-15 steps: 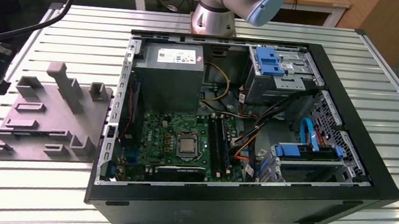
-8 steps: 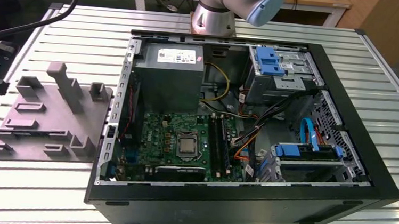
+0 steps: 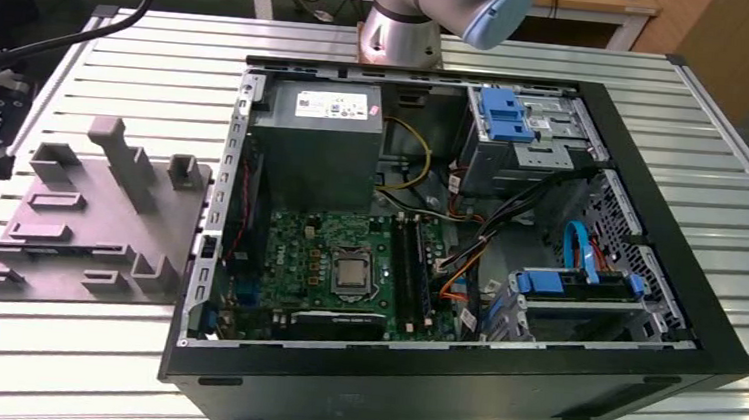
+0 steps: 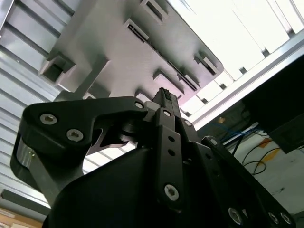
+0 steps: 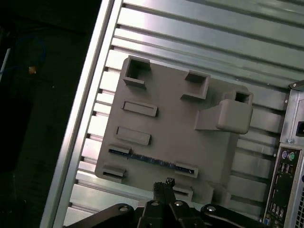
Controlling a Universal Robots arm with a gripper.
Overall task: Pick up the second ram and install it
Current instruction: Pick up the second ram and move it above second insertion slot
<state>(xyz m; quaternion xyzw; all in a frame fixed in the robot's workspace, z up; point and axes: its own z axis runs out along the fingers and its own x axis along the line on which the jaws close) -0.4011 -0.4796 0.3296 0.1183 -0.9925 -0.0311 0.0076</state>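
1. the grey fixture tray [image 5: 156,118] lies on the slatted table [image 5: 213,28] and holds the second ram [image 5: 152,160], a dark blue strip set on edge in a long slot.
2. the open computer case [image 3: 469,378] beside the tray holds a green motherboard [image 3: 331,257] and a grey power-supply box [image 3: 312,145].
3. the pincer [image 5: 165,184] hangs over the tray near the ram without touching it, its tips clenched together on nothing.

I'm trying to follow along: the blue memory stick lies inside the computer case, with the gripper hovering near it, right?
Not quite. The stick lies on the grey tray beside the case, not inside it, as the first wrist view shows. The gripper does hover near it.
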